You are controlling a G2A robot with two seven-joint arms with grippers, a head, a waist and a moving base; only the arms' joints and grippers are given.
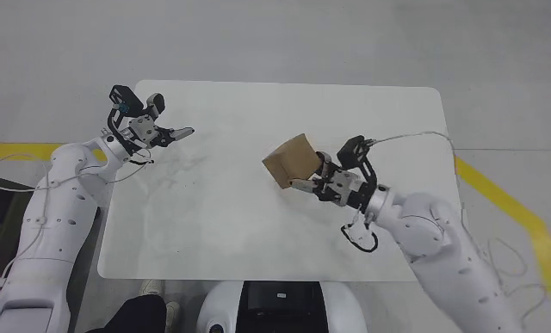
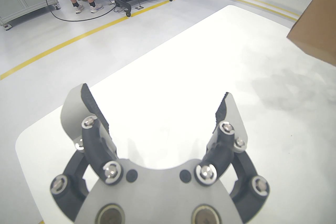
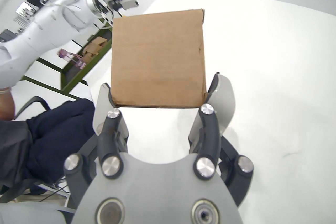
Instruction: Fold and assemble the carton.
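At the left of the white worktop (image 1: 258,238), near its far left corner, the left gripper (image 1: 178,133) hangs over the surface with its jaws spread wide and nothing between them. Its own wrist view shows the two dark pads well apart above bare white surface. This gripper points in toward the middle of the worktop. Right of centre is the carton (image 1: 291,159), a small brown cardboard box already in box shape, its visible faces flat and closed, set at a slant to the worktop's edges. In the left wrist view it seems raised clear of the surface, with a faint shadow lying below it. Just to the right of the carton, the right gripper (image 1: 308,173) has its jaws clamped on the end of the box nearest it, one finger against each side wall, and a plain cardboard face is turned up toward that wrist's camera
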